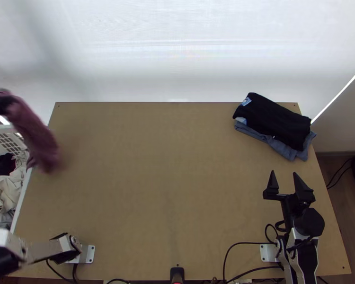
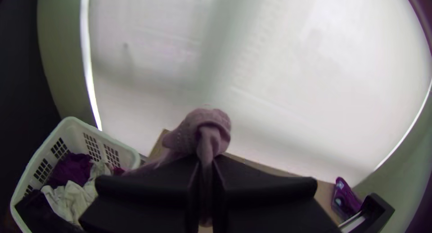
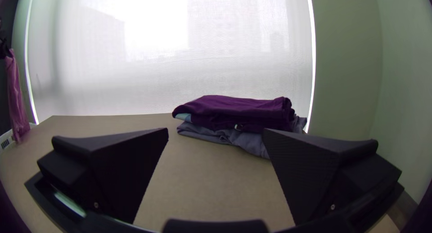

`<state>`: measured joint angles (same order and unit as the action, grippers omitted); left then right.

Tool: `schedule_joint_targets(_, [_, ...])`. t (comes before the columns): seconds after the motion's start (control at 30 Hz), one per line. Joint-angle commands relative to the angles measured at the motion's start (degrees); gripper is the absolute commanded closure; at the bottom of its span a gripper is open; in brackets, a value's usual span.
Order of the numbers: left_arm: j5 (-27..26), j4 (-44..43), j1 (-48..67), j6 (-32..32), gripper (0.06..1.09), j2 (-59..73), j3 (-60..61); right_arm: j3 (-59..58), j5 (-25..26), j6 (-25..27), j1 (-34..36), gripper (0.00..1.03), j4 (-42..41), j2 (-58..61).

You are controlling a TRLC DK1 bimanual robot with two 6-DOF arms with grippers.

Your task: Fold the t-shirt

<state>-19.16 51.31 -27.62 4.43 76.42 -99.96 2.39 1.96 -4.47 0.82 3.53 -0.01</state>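
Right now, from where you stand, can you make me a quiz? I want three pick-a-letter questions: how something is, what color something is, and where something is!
1. How is the right gripper?
A) Shut on a sock
B) Open
C) Shut with nothing in it

2. What color is the basket?
A) White
B) Red
C) Yellow

3. Where is the pink cloth?
A) Flat between the two arms
B) Under the right gripper
C) Hanging from the left gripper

Answers:
1. B, since the top view shows a wide gap between its two black fingers.
2. A, since its walls look white in the left wrist view.
3. C, since the left wrist view shows the cloth pinched between the fingers, and the top view shows it trailing down from them.
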Motion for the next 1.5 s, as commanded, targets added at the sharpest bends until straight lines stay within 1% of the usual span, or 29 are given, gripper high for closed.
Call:
schedule_joint_targets(0.0, [5.2, -1.1, 11.9, -0.4, 1.05, -8.0, 9.5, -0.5, 0.3, 0.3, 0.2, 0.05, -0.9, -0.2])
schedule_joint_targets(0.13, [15.1, -4.9, 30.6, 1.4, 1.05, -14.4, 20.2, -0.5, 0.2, 0.3, 0.2, 0.05, -0.9, -0.2])
schedule_joint_targets(0.3, [26.7, -9.3, 53.0, 6.7, 1.05, -16.4, 28.3, -0.5, 0.2, 0.3, 0.2, 0.05, -0.9, -0.2])
schedule_joint_targets(0.37, [29.1, -11.5, 59.7, 8.8, 1.05, -15.7, 30.4, -0.5, 0.3, 0.3, 0.2, 0.05, -0.9, -0.2])
schedule_joint_targets(0.5, [30.4, -14.5, 68.1, 13.2, 1.05, -10.8, 31.8, -0.5, 0.2, 0.3, 0.2, 0.05, -0.9, -0.2])
schedule_joint_targets(0.73, [30.8, -22.7, 76.7, 16.4, 1.05, 2.1, 30.1, -0.5, 0.2, 0.3, 0.2, 0.05, -0.9, -0.2])
schedule_joint_targets(0.97, [30.8, -24.1, 81.8, 19.4, 1.05, 17.3, 19.3, -0.5, 0.2, 0.3, 0.2, 0.05, -0.9, -0.2])
schedule_joint_targets(1.13, [30.8, -24.2, 84.8, 21.4, 1.04, 24.5, 11.3, -0.5, 0.2, 0.3, 0.2, 0.05, -0.9, -0.2])
schedule_joint_targets(1.17, [30.8, -24.2, 85.2, 21.4, 0.97, 25.6, 9.5, -0.5, 0.2, 0.3, 0.2, 0.05, -0.9, -0.2])
schedule_joint_targets(1.27, [30.9, -24.3, 86.3, 21.4, 0.54, 26.8, 5.3, -0.5, 0.2, 0.3, 0.2, 0.05, -0.9, -0.2])
schedule_joint_targets(1.3, [30.9, -25.2, 86.4, 21.3, 0.38, 26.7, 4.4, -0.5, 0.2, 0.3, 0.2, 0.05, -0.9, -0.2])
schedule_joint_targets(1.33, [30.5, -25.3, 86.4, 21.3, 0.19, 26.3, 3.5, -0.5, 0.2, 0.3, 0.2, 0.05, -0.9, -0.2])
schedule_joint_targets(1.37, [30.0, -25.0, 86.5, 21.3, 0.1, 26.0, 2.3, -0.5, 0.2, 0.3, 0.2, 0.05, -0.9, -0.2])
schedule_joint_targets(1.47, [28.4, -24.5, 86.1, 21.4, 0.1, 22.7, -0.1, -0.5, 0.2, 0.3, 0.2, 0.05, -0.9, -0.2])
